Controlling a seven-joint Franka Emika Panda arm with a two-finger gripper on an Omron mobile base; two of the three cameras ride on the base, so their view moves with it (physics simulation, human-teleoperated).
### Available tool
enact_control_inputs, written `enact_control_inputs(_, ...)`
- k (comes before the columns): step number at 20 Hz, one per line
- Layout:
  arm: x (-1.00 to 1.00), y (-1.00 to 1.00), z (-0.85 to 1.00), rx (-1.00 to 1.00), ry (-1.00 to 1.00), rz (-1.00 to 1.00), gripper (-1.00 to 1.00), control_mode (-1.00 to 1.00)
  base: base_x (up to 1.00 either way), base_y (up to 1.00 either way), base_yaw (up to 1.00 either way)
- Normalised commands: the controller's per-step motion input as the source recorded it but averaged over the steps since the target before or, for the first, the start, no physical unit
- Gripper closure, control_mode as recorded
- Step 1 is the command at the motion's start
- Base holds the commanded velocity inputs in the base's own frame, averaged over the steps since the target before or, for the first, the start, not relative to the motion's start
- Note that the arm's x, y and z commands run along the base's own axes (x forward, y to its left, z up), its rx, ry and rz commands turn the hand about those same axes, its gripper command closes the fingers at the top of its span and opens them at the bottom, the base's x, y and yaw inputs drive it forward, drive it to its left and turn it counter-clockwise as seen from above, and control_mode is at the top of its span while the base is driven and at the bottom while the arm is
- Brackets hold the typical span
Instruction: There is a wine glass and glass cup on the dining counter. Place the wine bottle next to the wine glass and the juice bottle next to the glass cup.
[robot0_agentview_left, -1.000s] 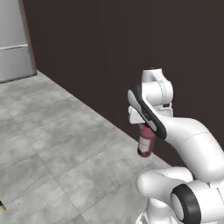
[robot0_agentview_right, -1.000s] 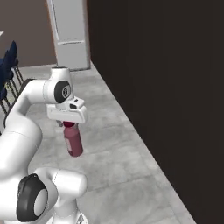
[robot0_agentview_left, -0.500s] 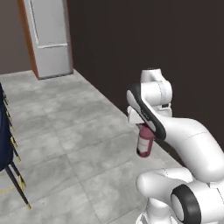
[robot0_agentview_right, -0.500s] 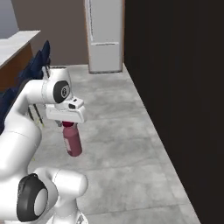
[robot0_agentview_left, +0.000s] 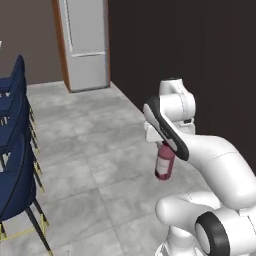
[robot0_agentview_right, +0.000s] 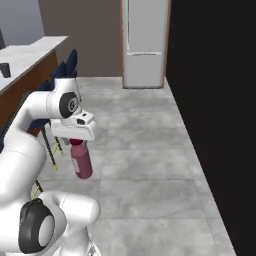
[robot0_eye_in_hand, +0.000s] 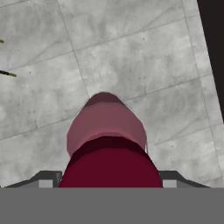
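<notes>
My gripper (robot0_agentview_left: 163, 146) (robot0_agentview_right: 76, 143) (robot0_eye_in_hand: 111, 180) is shut on the dark red cap of the juice bottle (robot0_agentview_left: 164, 163) (robot0_agentview_right: 83, 161) (robot0_eye_in_hand: 106, 126). The plump magenta bottle hangs upright below the hand, high above the grey tiled floor. At the far left of the right base view stands the dining counter (robot0_agentview_right: 31, 50), with a white marble top and wood sides. A small dark tumbler, the glass cup (robot0_agentview_right: 5, 69), stands on it. The wine glass and the wine bottle are out of view.
Blue chairs (robot0_agentview_left: 12, 165) (robot0_agentview_right: 65, 70) line the counter's side, to the left of the arm. A tall grey fridge (robot0_agentview_left: 85, 42) (robot0_agentview_right: 145, 42) stands ahead at the back. A dark wall (robot0_agentview_left: 200, 60) (robot0_agentview_right: 215, 100) runs along the right.
The whole picture has shifted: the base has turned, bringing the fridge nearer the middle and the chairs and counter into view. The bottle stays in the gripper as before.
</notes>
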Motion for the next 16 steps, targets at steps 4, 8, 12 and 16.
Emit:
enact_control_inputs(4,0.00,0.00,0.00,0.00,0.00,0.00,1.00,1.00,0.87,-0.14,0.15)
enact_control_inputs(8,0.00,0.00,0.00,0.00,0.00,0.00,1.00,1.00,0.87,-0.18,0.12)
enact_control_inputs(12,0.00,0.00,0.00,0.00,0.00,0.00,1.00,1.00,0.87,-0.20,0.09)
enact_control_inputs(16,0.00,0.00,0.00,0.00,0.00,0.00,1.00,1.00,0.88,-0.22,0.07)
